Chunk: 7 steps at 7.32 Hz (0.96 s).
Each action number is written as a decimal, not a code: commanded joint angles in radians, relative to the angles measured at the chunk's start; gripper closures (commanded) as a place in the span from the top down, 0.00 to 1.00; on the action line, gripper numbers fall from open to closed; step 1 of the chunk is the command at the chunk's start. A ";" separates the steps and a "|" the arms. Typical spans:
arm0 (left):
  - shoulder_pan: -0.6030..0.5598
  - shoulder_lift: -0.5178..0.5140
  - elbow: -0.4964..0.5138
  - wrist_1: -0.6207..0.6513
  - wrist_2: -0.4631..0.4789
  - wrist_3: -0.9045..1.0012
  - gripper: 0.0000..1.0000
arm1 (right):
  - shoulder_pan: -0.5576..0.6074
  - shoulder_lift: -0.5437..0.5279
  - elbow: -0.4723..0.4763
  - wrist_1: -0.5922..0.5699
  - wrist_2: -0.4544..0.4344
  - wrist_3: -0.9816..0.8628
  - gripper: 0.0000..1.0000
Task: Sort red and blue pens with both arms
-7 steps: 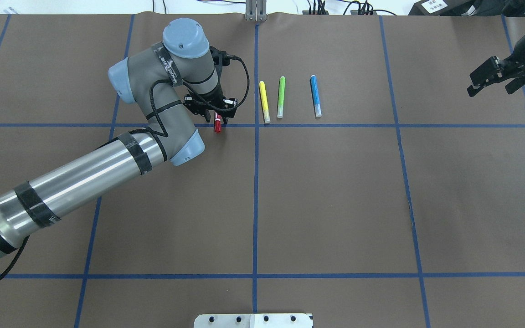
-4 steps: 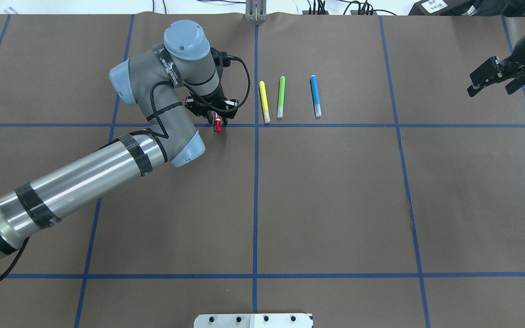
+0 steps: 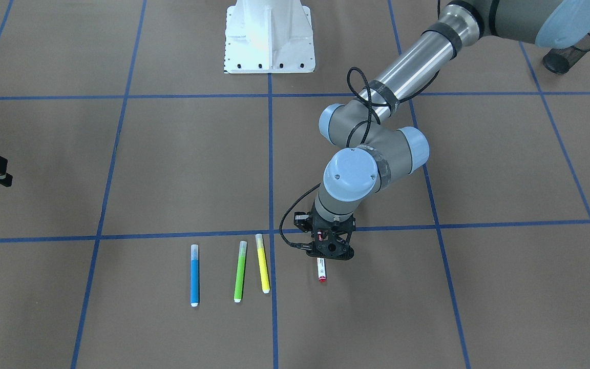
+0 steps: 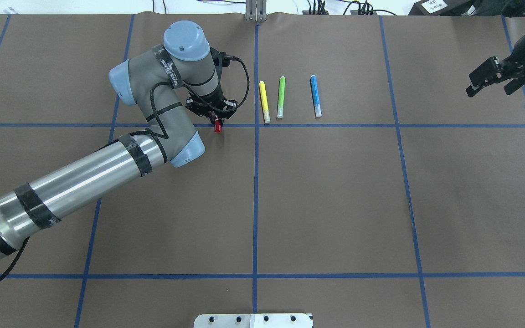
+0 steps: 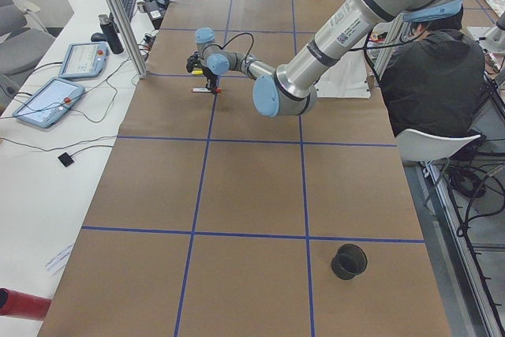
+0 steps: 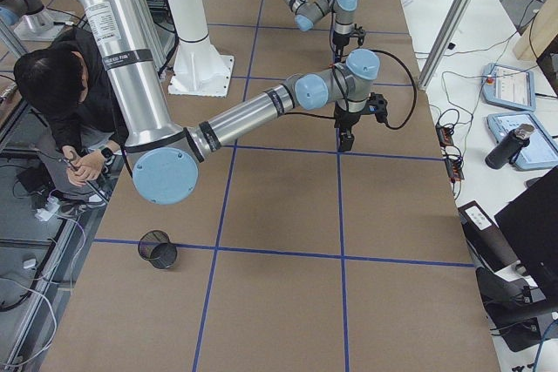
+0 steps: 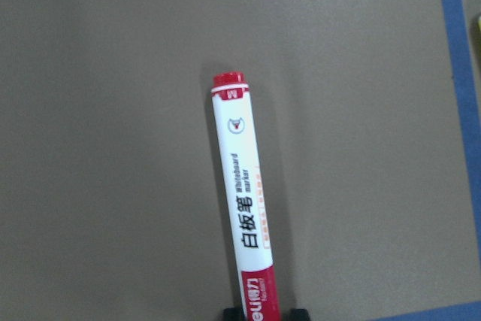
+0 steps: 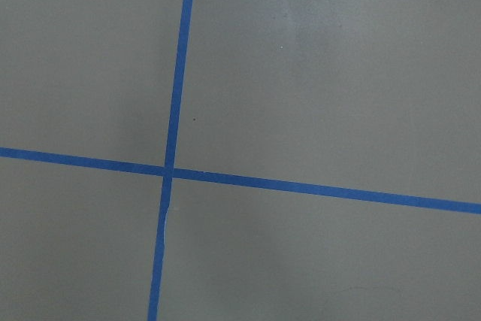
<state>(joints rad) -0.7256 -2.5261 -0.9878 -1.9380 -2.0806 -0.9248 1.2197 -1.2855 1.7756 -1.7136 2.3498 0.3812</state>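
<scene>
Left gripper [image 4: 215, 117] is holding still, closing on the red marker [image 4: 217, 127] near the table's [image 4: 335, 205] far edge; blue marker [image 4: 316, 95] is lying untouched; right gripper [image 4: 490, 87] is hovering released at the right edge; sorting is just beginning

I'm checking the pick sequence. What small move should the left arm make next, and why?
Probably a short straight lift. The left pincer is closing on the red marker near its cap end, while the marker seems to lie on the table, clear of the yellow marker. A slight raise would test the grip before carrying.
</scene>
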 commanded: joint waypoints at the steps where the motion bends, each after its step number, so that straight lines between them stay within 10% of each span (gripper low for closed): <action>1: -0.001 0.000 -0.024 0.005 -0.001 -0.025 0.00 | 0.001 0.000 0.002 0.000 0.002 0.001 0.99; 5: -0.079 0.007 -0.184 0.279 -0.082 -0.045 0.00 | -0.047 0.118 -0.082 0.011 -0.018 0.133 0.99; 7: -0.156 0.057 -0.288 0.424 -0.081 -0.036 0.00 | -0.086 0.181 -0.244 0.237 -0.075 0.231 0.95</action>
<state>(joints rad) -0.8303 -2.5051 -1.2043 -1.5962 -2.1559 -0.9671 1.1622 -1.1441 1.6291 -1.6136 2.3090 0.5395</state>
